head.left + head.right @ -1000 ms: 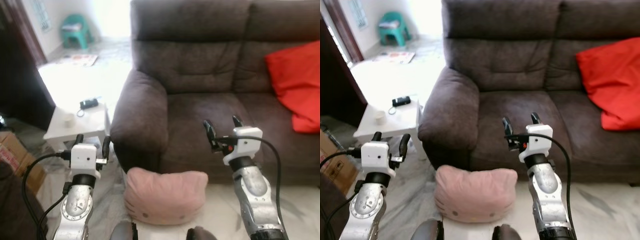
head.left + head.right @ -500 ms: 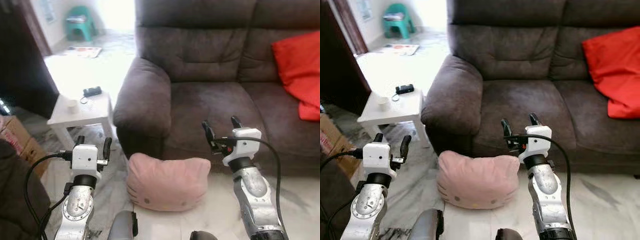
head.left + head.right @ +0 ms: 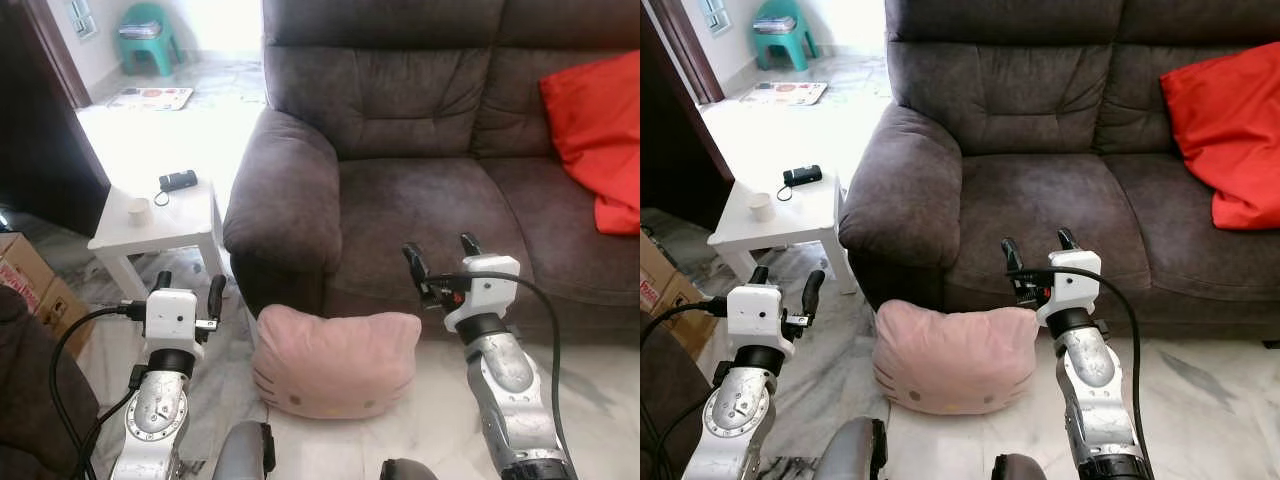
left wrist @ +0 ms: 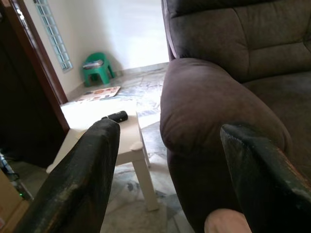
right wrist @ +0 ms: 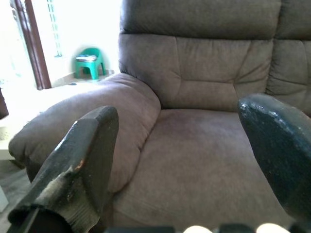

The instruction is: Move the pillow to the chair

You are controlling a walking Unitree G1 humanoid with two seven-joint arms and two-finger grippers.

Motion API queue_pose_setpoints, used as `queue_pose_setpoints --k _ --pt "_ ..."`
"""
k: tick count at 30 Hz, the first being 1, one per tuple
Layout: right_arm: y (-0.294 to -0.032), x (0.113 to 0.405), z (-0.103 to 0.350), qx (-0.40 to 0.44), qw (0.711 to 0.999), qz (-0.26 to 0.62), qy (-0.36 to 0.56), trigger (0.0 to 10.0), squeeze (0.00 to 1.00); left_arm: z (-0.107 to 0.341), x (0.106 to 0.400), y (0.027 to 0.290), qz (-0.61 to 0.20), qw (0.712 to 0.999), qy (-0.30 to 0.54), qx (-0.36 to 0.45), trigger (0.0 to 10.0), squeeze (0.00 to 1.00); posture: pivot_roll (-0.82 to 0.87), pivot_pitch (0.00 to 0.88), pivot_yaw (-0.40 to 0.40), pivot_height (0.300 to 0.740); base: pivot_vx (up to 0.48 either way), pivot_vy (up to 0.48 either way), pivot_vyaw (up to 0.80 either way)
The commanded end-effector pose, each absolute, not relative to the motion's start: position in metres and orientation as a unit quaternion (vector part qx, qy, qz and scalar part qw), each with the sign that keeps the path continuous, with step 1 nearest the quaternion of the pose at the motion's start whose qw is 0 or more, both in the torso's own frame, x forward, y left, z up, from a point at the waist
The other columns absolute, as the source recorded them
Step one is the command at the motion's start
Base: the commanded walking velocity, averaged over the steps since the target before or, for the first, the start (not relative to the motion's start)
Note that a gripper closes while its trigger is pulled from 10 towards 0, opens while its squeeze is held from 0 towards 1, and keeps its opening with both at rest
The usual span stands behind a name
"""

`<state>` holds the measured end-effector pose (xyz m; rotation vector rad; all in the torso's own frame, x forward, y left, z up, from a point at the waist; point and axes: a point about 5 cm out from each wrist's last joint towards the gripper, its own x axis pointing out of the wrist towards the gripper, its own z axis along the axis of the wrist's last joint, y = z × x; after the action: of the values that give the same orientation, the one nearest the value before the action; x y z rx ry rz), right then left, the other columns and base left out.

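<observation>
Both your grippers, left gripper (image 3: pixel 187 286) and right gripper (image 3: pixel 441 252), hover with fingers spread and empty, flanking the pink cat-face fabric pillow (image 3: pixel 335 361) on the marble floor against the dark brown sofa (image 3: pixel 400 150), apparently poised for a two-sided grasp.

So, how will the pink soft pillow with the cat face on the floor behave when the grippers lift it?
The pink cat-face pillow looks plump and cloth-covered, so it is probably light and will squash rather than resist. Pinched at one corner, it would likely sag. Both the left gripper and right gripper are open beside it; a two-sided squeeze seems safer.
</observation>
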<state>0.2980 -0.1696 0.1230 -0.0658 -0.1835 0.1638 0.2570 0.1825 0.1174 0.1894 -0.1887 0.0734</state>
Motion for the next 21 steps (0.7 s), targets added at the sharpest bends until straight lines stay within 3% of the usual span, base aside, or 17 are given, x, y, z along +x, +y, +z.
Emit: queue_pose_setpoints --k 1,21 --pt "-0.1676 0.2982 0.1273 -0.033 0.99 0.089 -0.103 10.0 0.0 0.1161 0.2576 0.1845 0.04 0.992 -0.088 0.085 10.0 0.0 0.01 0.052 0.011 0.577 0.0 0.0 0.0" --pt "-0.1643 0.2972 0.1271 -0.05 0.988 0.107 -0.101 10.0 0.0 0.1111 0.2593 0.1855 0.045 0.995 -0.07 0.052 10.0 0.0 0.01 0.043 0.01 0.577 0.0 0.0 0.04"
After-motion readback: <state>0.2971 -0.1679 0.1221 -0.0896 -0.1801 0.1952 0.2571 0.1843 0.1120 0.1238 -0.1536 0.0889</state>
